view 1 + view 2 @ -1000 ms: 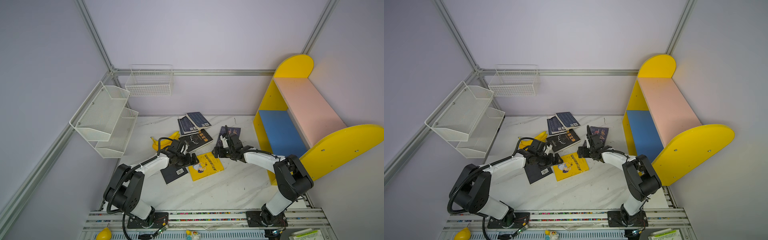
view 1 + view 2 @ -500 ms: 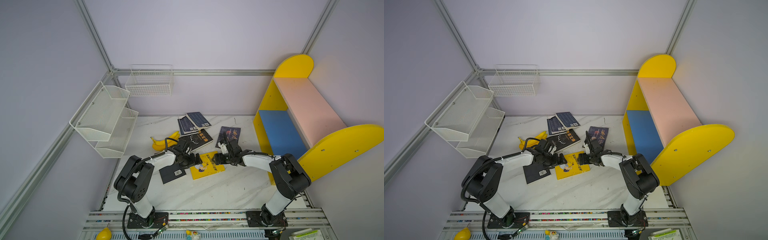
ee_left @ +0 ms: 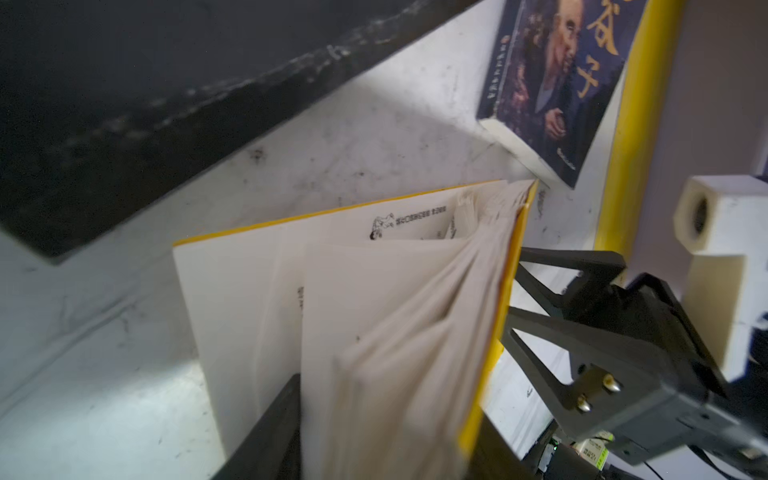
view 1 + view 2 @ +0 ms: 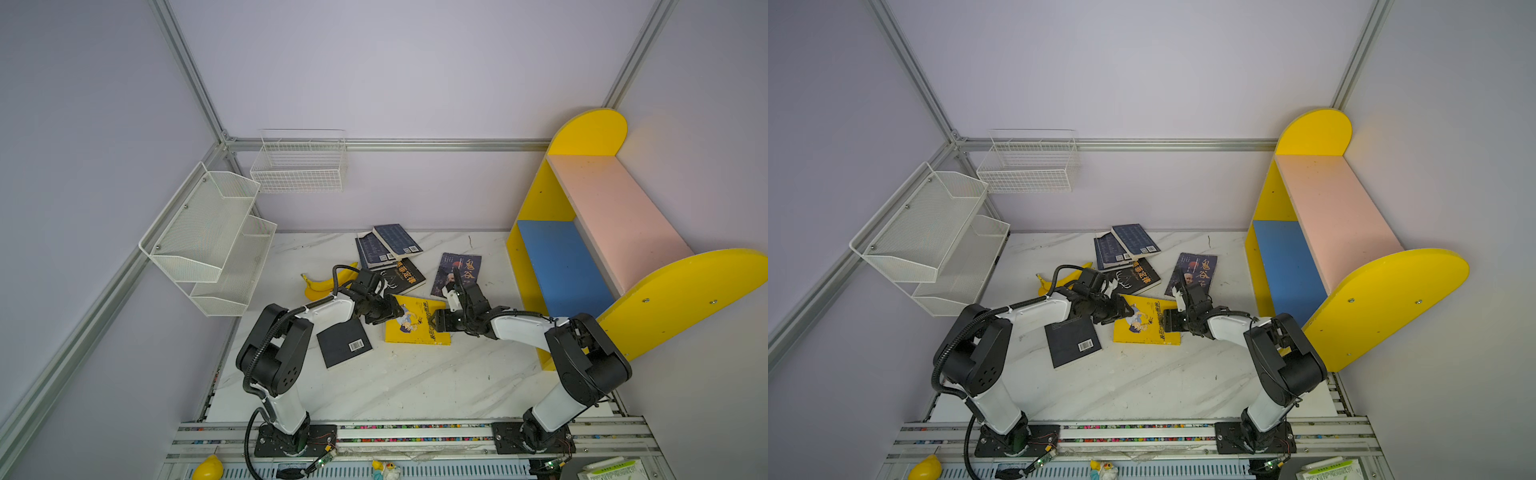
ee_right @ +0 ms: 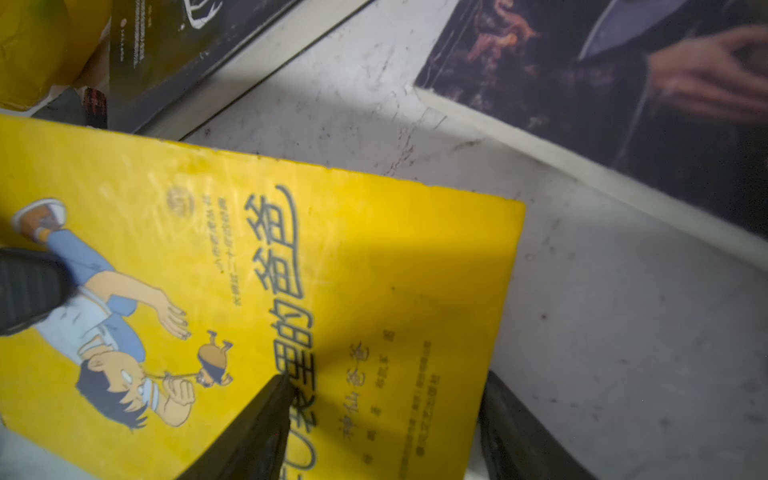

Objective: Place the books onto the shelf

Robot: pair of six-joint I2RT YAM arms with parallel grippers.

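Left end effector [image 4: 394, 312] clamps the yellow book [image 4: 417, 328] by its cover and a wad of pages, the rest fanning open on the surface [image 4: 415, 386]. Right end effector [image 4: 434, 322] is spread at the opposite edge (nothing gripped). Lift now and pages could tear or slip free. The shelf [image 4: 615, 216] stands empty, well to the right, and the portrait book [image 4: 457, 272] lies near that path.

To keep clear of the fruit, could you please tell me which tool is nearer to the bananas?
Left. The left tool is at the edge of the yellow book closest to the bananas; the right tool is at the book's opposite edge, farther away.
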